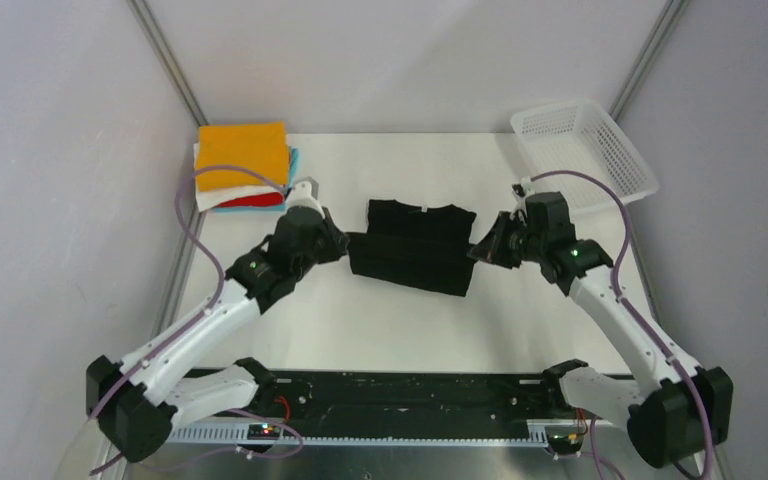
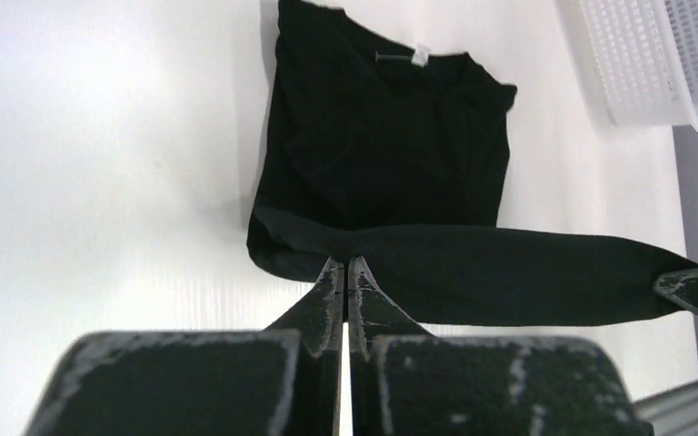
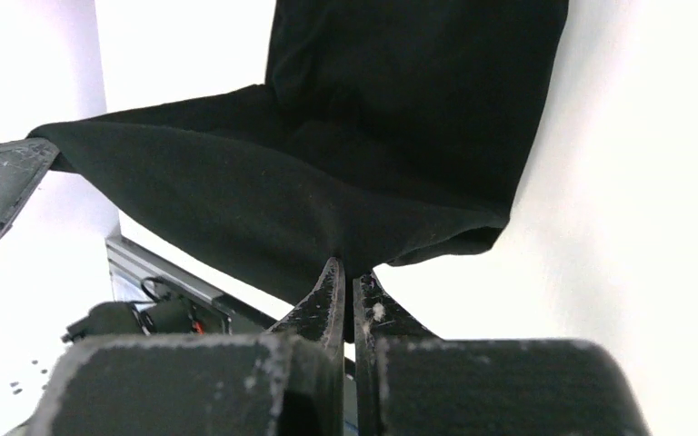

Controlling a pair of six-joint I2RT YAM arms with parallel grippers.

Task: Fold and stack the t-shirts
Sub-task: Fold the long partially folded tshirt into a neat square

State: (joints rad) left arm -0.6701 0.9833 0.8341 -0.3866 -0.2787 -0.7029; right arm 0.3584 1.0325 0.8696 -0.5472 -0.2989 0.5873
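Overhead, the plain black short-sleeved tee (image 1: 415, 248) lies mid-table, apart from the folded stack of shirts (image 1: 243, 160), orange on top, at the far-left corner and the white plastic mesh basket (image 1: 585, 150) at the far-right corner. Only the wrist views show the grips: the left gripper (image 2: 345, 265) is pinched tight on the near hem's left corner, the right gripper (image 3: 345, 265) on its right corner, cloth raised and stretched between them. Bare white table (image 1: 380, 330) lies between tee and arm bases.

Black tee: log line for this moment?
step: folding | left gripper: shut on black tee, left edge | right gripper: shut on its right edge | cloth: stretched between grippers, lifted; collar end flat | folded stack: far left
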